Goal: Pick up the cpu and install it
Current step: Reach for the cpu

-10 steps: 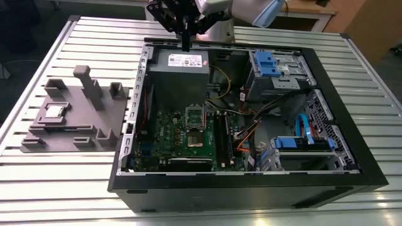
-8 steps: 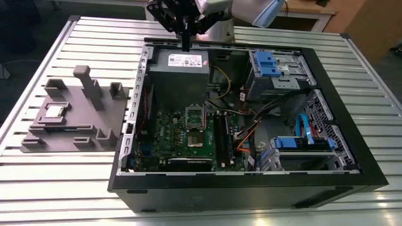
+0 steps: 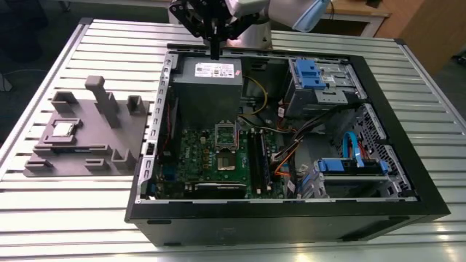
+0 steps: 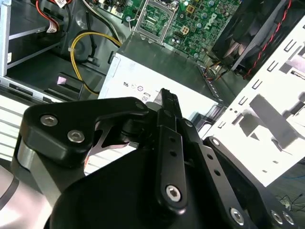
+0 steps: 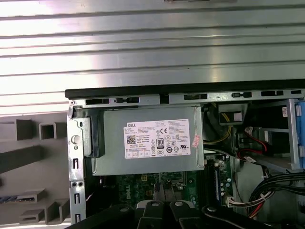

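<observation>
Task barely begun: the cpu [image 3: 64, 129] lies on the grey fixture [image 3: 95, 148]. The fingers [image 3: 215, 50], clenched and empty, hover over the power supply [image 3: 207, 82], well apart from it.

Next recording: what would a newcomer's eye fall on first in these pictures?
The open computer case dominates the slatted metal table, its green motherboard exposed in the middle. The robot's black hand hangs over the grey power supply at the case's far end in the exterior view. On the exterior view's left, a grey fixture carries the shiny cpu.
</observation>
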{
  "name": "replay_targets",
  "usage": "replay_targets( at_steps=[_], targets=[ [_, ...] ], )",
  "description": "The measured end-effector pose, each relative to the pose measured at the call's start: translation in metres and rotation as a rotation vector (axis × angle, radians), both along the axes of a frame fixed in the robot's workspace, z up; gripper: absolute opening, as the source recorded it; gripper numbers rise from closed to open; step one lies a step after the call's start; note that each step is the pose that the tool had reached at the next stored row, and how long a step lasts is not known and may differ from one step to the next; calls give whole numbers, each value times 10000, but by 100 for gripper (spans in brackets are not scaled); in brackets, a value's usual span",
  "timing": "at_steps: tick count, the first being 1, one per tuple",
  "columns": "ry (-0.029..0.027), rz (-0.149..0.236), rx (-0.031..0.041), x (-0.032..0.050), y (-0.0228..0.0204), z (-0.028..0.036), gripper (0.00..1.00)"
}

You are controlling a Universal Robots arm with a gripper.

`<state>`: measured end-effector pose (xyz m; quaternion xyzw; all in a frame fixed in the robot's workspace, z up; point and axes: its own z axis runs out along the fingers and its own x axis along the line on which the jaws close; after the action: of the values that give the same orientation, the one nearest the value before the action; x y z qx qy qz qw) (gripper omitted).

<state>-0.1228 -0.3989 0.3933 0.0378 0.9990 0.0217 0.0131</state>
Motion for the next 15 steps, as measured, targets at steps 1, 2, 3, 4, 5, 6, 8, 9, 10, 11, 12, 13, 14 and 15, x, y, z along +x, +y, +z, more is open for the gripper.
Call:
replay_targets(
  at_steps=[1, 2, 3, 4, 5, 6, 8, 9, 10, 11, 12, 13, 14, 15],
  targets=[
    [0, -1, 0, -4, 0, 0, 10],
    [-1, -2, 1, -9, 0, 0, 10],
    [-1, -1, 1, -15, 0, -1, 10],
    [-1, 0, 0, -21, 0, 0, 10],
    [0, 0, 0, -28, 0, 0, 10],
    [0, 0, 0, -33, 0, -1, 10],
    [0, 1, -1, -36, 0, -1, 10],
    [0, 0, -1, -39, 0, -2, 10],
    [-1, -1, 1, -41, 0, -3, 10],
    [-1, -1, 1, -42, 0, -4, 10],
    [-1, 0, 1, -44, 0, -4, 10],
    [0, -1, 0, -46, 0, -3, 10],
    [0, -1, 0, -48, 0, -3, 10],
    [-1, 0, 1, -49, 0, -3, 10]
  ],
)
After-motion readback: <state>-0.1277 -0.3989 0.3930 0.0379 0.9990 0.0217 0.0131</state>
